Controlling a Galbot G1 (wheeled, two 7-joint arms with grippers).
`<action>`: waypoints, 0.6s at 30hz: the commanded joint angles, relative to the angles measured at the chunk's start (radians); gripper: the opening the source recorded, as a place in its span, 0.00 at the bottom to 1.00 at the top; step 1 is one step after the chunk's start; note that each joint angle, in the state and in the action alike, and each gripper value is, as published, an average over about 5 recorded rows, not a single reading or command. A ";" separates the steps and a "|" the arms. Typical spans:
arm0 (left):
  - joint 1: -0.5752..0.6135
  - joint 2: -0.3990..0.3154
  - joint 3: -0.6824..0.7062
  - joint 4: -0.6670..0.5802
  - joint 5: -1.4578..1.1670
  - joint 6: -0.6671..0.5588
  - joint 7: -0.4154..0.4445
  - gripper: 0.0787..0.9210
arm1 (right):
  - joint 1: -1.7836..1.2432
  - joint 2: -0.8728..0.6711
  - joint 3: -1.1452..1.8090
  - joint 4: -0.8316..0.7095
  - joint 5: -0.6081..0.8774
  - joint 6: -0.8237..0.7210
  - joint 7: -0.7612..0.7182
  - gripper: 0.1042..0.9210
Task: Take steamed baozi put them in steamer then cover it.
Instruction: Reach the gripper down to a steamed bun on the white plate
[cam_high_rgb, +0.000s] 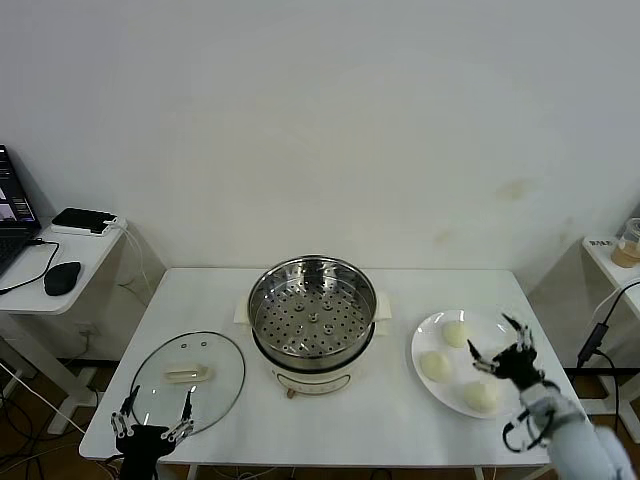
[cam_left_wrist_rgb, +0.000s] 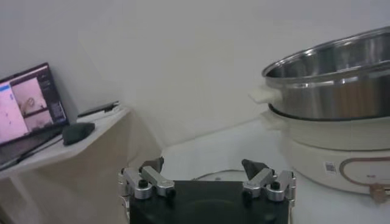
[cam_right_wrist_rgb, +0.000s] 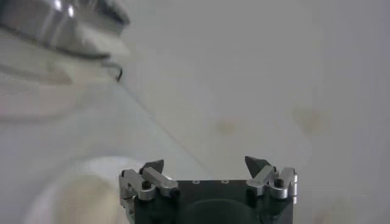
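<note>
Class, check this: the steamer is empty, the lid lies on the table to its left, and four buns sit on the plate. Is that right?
Not quite. The head view shows three buns on the plate, not four. The rest holds: the steamer is empty, and the lid lies on the table to its left.

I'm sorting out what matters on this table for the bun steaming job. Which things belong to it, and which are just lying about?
Part of the job:
- three baozi on the white plate
- steamer, empty
- glass cover, flat on the table
- right pincer, open over the plate
- left pincer, open by the cover

Lying about:
- laptop
- mouse
</note>
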 joint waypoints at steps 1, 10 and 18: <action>-0.008 -0.007 -0.022 -0.022 0.064 0.020 0.038 0.88 | 0.323 -0.201 -0.074 -0.174 -0.233 -0.004 -0.265 0.88; -0.010 -0.007 -0.055 -0.040 0.061 0.030 0.046 0.88 | 0.780 -0.306 -0.527 -0.422 -0.243 0.078 -0.614 0.88; -0.024 -0.002 -0.065 -0.047 0.058 0.044 0.048 0.88 | 0.995 -0.310 -0.844 -0.559 -0.195 0.126 -0.806 0.88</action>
